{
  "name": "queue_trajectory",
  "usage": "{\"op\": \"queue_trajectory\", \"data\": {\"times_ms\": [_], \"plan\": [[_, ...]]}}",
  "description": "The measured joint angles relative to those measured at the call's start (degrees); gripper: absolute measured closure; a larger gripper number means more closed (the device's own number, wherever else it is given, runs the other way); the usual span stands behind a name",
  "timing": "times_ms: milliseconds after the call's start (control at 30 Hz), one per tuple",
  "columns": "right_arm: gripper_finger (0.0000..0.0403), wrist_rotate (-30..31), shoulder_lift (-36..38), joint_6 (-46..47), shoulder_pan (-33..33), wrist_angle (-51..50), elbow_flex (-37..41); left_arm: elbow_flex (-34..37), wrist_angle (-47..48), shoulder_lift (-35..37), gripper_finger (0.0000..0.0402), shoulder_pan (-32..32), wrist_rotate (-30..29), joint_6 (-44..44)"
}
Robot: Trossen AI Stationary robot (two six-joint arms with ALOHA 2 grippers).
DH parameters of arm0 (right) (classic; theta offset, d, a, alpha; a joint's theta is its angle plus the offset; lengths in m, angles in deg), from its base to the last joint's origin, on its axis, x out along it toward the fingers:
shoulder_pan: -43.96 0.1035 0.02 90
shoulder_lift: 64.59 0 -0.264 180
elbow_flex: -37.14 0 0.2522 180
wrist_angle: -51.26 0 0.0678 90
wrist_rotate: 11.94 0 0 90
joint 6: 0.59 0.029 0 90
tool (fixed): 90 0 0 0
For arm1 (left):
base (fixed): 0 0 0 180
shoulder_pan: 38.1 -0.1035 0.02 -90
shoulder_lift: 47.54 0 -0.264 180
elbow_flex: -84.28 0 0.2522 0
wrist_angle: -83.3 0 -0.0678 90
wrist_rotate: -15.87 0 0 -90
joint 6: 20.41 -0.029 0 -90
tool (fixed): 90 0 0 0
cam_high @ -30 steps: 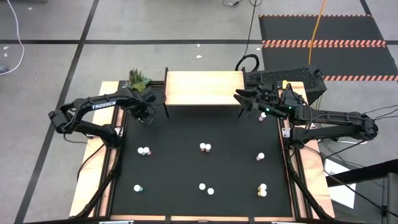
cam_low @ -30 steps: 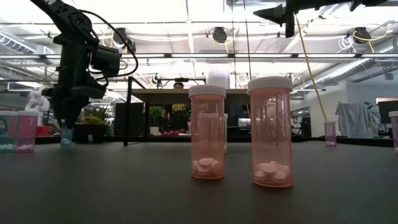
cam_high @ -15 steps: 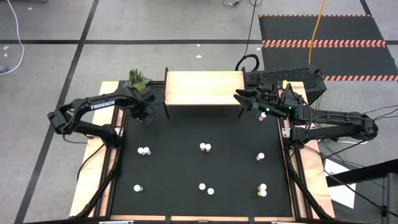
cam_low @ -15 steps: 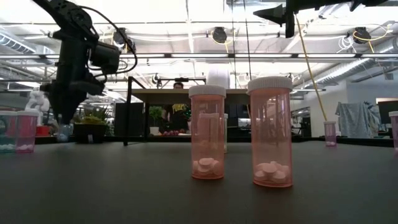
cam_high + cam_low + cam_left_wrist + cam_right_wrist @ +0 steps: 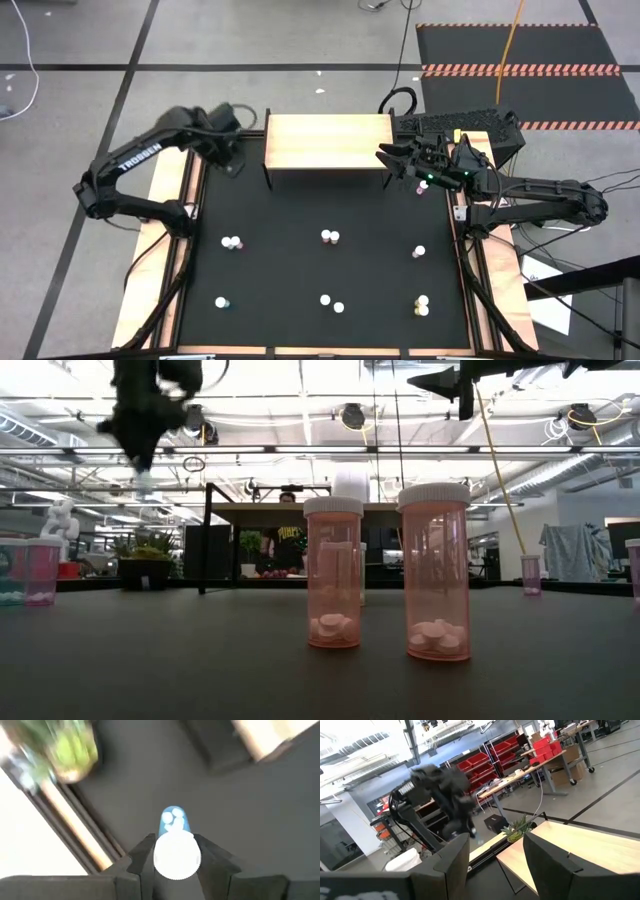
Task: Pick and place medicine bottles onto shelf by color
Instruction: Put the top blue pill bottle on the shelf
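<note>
While the left gripper (image 5: pixel 175 862) hangs clear above the table, risks first:
Risk, drop: blue-tinted medicine bottle (image 5: pixel 173 845) is pinched only at its white cap end; a sideways swing could tip it out between the fingers.
Risk, collision: the shelf (image 5: pixel 328 141) edge and its thin dark leg lie just beside the left gripper (image 5: pixel 228 150); a low approach could clip the board or the leg.
Risk, plant: the small potted plant (image 5: pixel 72 747) sits near the gripper on the side away from the shelf; a wide arc could brush it.
Left gripper state: fingers narrowed onto the bottle, one pad on each side of it.
Bottle position: between the fingers, lifted off the black table (image 5: pixel 300 270), not yet over the shelf.
Right gripper (image 5: pixel 395 160): waiting at the shelf's far end; its fingers (image 5: pixel 452 862) stand apart, nothing between them.
Remaining bottles: loose ones on the mat, one of them close by the right gripper, pink pair (image 5: pixel 385 570) included.
</note>
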Motion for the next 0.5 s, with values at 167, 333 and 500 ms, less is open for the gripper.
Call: {"op": "queue_trajectory", "data": {"times_ms": [167, 333, 500], "plan": [[0.0222, -0.21, 0.0, -0.71, 0.0, 0.0, 0.0, -15.34, 2.63, -6.94, 0.0286, 0.0, -0.34, -2.36], [0.0222, -2.91, 0.1, -0.88, -0.11, -0.65, 0.0, -31.41, 6.37, -19.63, 0.0286, -0.02, -0.52, -7.14], [0.0222, -3.01, 0.33, -0.35, -0.11, -4.39, 0.0, -47.15, 8.06, -32.61, 0.0284, -1.35, -0.93, -11.57]]}}
